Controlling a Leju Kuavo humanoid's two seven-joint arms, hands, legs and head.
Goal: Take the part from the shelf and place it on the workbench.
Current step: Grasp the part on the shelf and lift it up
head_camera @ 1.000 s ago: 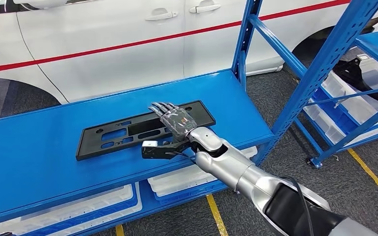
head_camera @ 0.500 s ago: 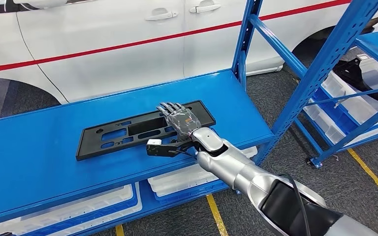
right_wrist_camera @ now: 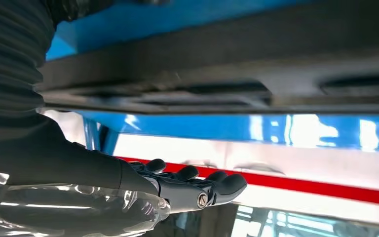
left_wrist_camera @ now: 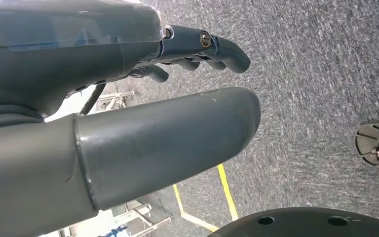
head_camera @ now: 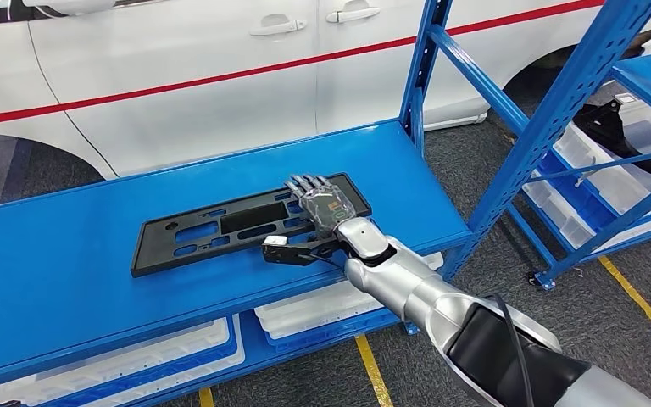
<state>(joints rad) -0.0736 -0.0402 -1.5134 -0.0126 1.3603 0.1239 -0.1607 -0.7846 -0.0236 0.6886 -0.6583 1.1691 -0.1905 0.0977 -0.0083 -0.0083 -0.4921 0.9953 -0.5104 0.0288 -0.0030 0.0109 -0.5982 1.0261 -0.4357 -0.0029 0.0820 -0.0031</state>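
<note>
The part (head_camera: 203,229) is a long flat black plastic plate with cut-outs, lying on the blue shelf (head_camera: 59,271). My right hand (head_camera: 322,208) reaches over the plate's right end with its fingers stretched flat and its wrist camera sticking out by the plate's near edge. In the right wrist view a gap separates the fingers (right_wrist_camera: 197,190) from the part (right_wrist_camera: 227,64), so the hand holds nothing. My left hand (left_wrist_camera: 168,98) hangs over grey carpet, its fingers apart and empty.
A white car (head_camera: 178,76) with a red stripe stands behind the shelf. A blue upright post (head_camera: 420,68) rises at the shelf's right end, and a second blue rack (head_camera: 576,102) stands further right. White bins (head_camera: 305,314) sit on the lower level.
My right hand has slid to the right and a little further in along the part, toward its right end. The part has not moved.
</note>
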